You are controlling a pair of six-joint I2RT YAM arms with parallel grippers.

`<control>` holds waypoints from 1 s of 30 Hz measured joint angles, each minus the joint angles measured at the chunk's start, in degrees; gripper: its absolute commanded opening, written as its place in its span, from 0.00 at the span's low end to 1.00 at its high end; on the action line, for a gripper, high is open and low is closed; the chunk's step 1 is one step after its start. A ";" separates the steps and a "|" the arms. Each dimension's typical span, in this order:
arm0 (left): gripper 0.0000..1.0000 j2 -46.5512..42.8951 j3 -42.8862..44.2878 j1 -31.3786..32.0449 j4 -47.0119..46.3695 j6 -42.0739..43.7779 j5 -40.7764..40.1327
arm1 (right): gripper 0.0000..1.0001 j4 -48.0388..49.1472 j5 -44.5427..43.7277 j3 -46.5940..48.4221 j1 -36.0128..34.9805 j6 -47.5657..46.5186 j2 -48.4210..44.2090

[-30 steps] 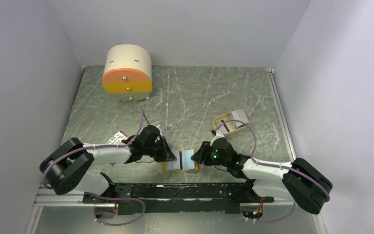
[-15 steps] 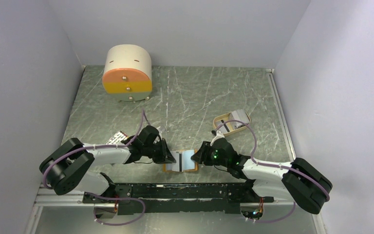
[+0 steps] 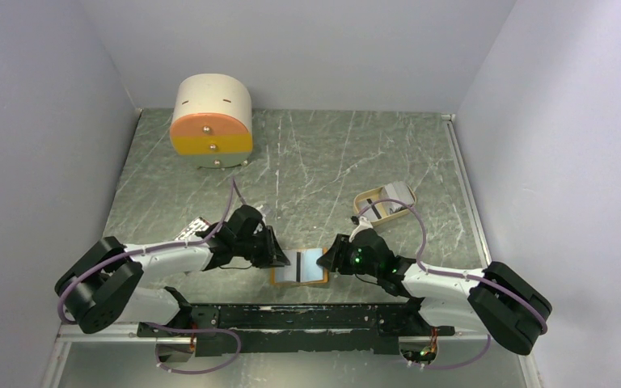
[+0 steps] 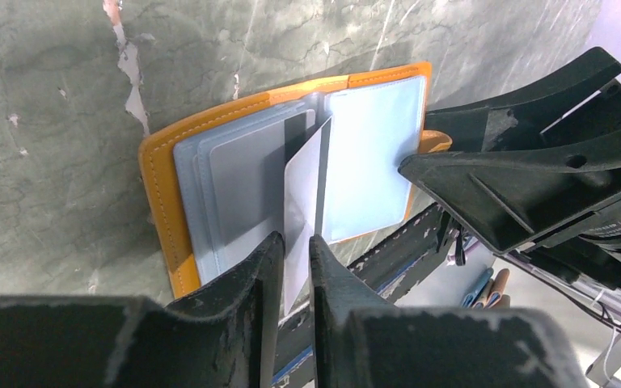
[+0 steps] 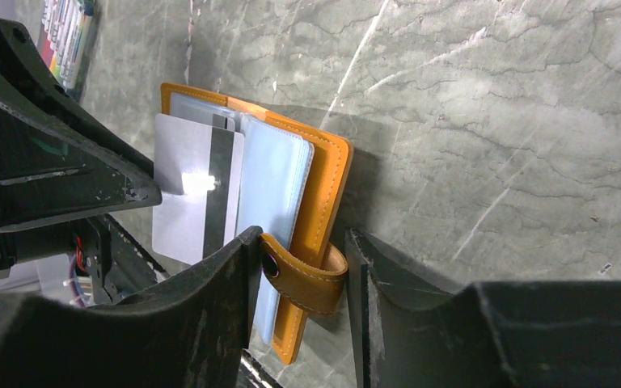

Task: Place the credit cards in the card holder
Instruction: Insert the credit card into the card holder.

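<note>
The orange card holder [image 3: 317, 280] lies open on the table, its pale blue sleeves facing up. My left gripper [image 3: 285, 260] is closing on a pale grey credit card [image 4: 303, 194] that stands on edge at the holder's middle fold [image 4: 162, 178]. In the right wrist view the card [image 5: 179, 194] shows a dark stripe and lies over the holder's left leaf. My right gripper [image 5: 303, 242] is part open around the holder's snap tab [image 5: 307, 275] at the right edge of the holder [image 5: 327, 186]. It also shows in the top view [image 3: 329, 260].
A round cream-and-orange drawer box [image 3: 212, 121] stands at the back left. A tan oval tray [image 3: 369, 198] with a pale card in it sits to the right of centre. A marker pack [image 3: 194, 228] lies by the left arm. A black rail [image 3: 291, 319] runs along the near edge.
The left arm's elbow has swung a little left and down. Its gripper with the card stays at the holder. The right arm has not moved.
</note>
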State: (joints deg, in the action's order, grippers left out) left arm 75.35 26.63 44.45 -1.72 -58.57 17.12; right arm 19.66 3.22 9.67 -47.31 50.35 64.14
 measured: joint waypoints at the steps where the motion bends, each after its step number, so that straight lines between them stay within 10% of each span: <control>1: 0.17 -0.02 0.00 0.00 0.00 -0.04 -0.04 | 0.46 0.00 0.00 0.00 0.00 0.00 0.00; 30: 0.09 6.32 2.29 -0.24 -0.55 3.74 1.29 | 0.49 1.51 0.66 -0.13 0.00 0.00 0.68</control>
State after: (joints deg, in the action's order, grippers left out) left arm 81.67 28.93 44.21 -2.26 -54.83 18.41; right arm 21.17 3.88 9.54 -47.31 50.35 64.82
